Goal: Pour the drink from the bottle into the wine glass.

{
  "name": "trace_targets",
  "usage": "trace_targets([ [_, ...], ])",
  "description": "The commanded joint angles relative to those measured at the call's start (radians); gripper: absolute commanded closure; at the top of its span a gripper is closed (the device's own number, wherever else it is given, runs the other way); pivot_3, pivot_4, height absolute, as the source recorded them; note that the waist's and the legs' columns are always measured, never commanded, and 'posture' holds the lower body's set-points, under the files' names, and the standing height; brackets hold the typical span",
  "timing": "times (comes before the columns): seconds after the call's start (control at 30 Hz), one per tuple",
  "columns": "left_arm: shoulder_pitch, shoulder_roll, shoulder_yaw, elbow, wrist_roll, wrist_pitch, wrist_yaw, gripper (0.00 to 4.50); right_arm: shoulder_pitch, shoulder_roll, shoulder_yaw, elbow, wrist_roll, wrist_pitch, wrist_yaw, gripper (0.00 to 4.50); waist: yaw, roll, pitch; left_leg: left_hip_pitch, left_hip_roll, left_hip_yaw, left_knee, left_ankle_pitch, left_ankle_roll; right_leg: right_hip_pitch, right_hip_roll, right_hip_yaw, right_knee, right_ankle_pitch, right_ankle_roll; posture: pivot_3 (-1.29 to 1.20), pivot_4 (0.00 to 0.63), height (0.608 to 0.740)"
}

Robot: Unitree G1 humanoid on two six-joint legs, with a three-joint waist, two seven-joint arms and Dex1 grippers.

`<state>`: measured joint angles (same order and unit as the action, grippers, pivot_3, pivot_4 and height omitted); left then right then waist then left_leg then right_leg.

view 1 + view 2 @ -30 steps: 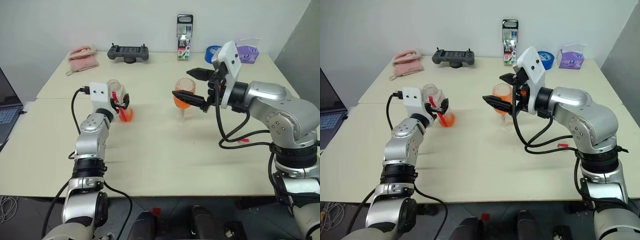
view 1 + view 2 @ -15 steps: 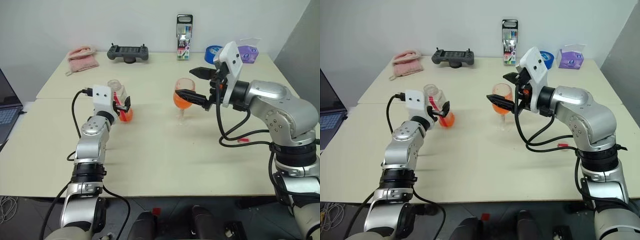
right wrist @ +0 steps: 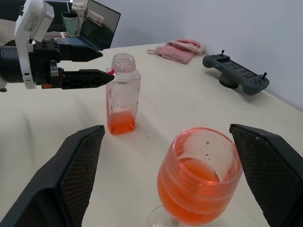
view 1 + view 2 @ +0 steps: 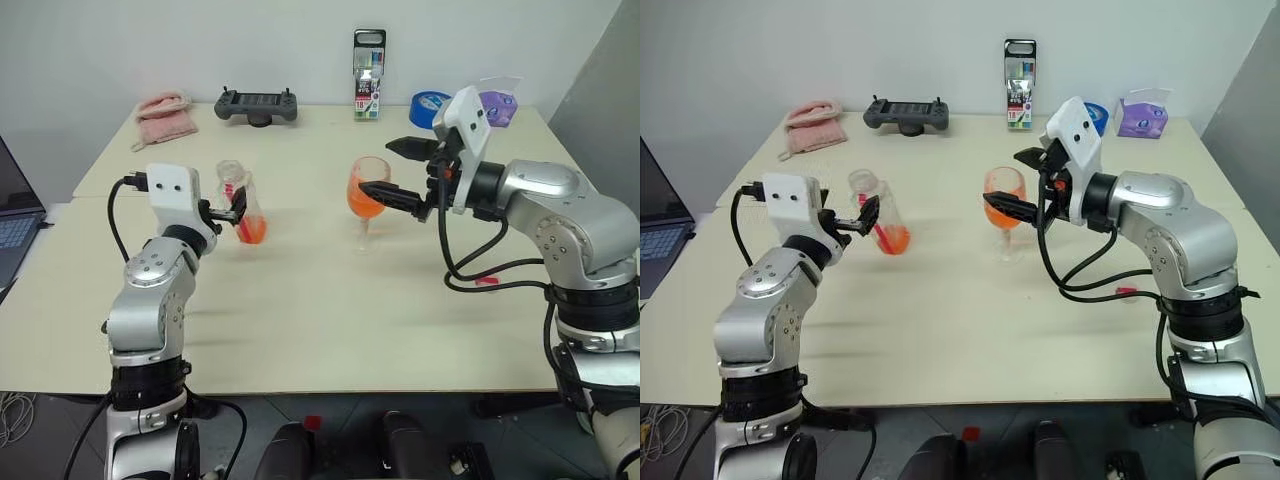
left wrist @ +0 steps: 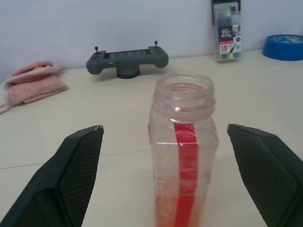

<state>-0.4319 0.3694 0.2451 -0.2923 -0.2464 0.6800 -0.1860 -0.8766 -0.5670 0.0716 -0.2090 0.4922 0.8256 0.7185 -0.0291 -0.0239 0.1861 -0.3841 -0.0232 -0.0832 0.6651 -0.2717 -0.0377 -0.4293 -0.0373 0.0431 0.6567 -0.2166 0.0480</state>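
"Where's everything now?"

"The bottle (image 4: 245, 205) stands upright and uncapped on the table (image 4: 320, 320), a little drink (image 3: 121, 125) left at its bottom; the wine glass (image 4: 367, 198) is about half full."

"And the 2 grippers?"

"Left gripper (image 5: 165, 165) is spread wide just short of the bottle, not touching. Right gripper (image 4: 398, 170) is spread beside the glass bowl. I'd draw both straight back, level, so no finger clips the rim."

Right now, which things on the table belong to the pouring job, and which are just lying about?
Job:
bottle, uncapped, a little drink left
wine glass, holding the orange-red drink
left end effector, open by the bottle
right end effector, open beside the glass

Lying about:
pink cloth
game controller
marker pack
blue tape roll
purple tissue box
laptop
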Motion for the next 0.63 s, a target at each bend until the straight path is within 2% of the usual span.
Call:
trace_targets([
  [0.03, 0.013, 0.021, 0.007, -0.080, -0.025, 0.036, -0.014, 0.05, -0.007, -0.007, -0.027, -0.019, -0.001, -0.020, 0.005, 0.00, 0.000, 0.000, 0.000, 0.000, 0.000, 0.000, 0.000, 0.000, 0.000, 0.000, 0.000, 0.000, 0.000, 0.000, 0.000, 0.00, 0.150, 0.740],
  [0.2, 0.019, 0.107, 0.071, -0.129, -0.101, -0.011, -0.129, 0.05, -0.009, -0.032, -0.036, -0.010, -0.006, -0.025, 0.018, 0.00, 0.000, 0.000, 0.000, 0.000, 0.000, 0.000, 0.000, 0.000, 0.000, 0.000, 0.001, 0.000, 0.000, 0.000, 0.000, 0.00, 0.150, 0.740],
  [0.3, -0.012, 0.131, 0.132, -0.161, -0.225, -0.034, -0.226, 0.05, 0.009, -0.061, -0.066, -0.043, 0.021, -0.004, 0.028, 0.00, 0.000, 0.000, 0.000, 0.000, 0.000, 0.000, 0.000, 0.000, 0.000, 0.000, 0.001, 0.000, -0.001, 0.000, 0.000, 0.00, 0.150, 0.740],
  [0.4, -0.033, 0.208, 0.125, -0.186, -0.319, 0.056, -0.301, 0.05, 0.045, -0.109, -0.127, -0.067, 0.067, 0.025, 0.053, 0.00, 0.003, 0.000, 0.000, 0.000, 0.000, -0.001, 0.000, 0.000, 0.000, 0.003, 0.001, -0.002, -0.005, 0.000, 0.000, 0.00, 0.150, 0.740],
  [0.53, -0.077, 0.318, 0.108, -0.189, -0.422, 0.148, -0.383, 0.05, 0.136, -0.194, -0.295, -0.103, 0.246, 0.128, 0.136, 0.00, 0.003, 0.000, 0.000, 0.001, 0.000, -0.001, -0.001, 0.000, 0.000, 0.007, 0.001, -0.002, -0.011, 0.000, 0.000, 0.00, 0.150, 0.740],
  [0.63, -0.108, 0.336, 0.088, -0.164, -0.433, 0.149, -0.385, 0.05, 0.183, -0.209, -0.317, -0.108, 0.277, 0.132, 0.135, 0.00, 0.002, 0.000, 0.000, 0.002, 0.000, 0.000, -0.001, 0.000, 0.001, 0.008, 0.000, -0.001, -0.011, 0.000, 0.000, 0.00, 0.150, 0.740],
])
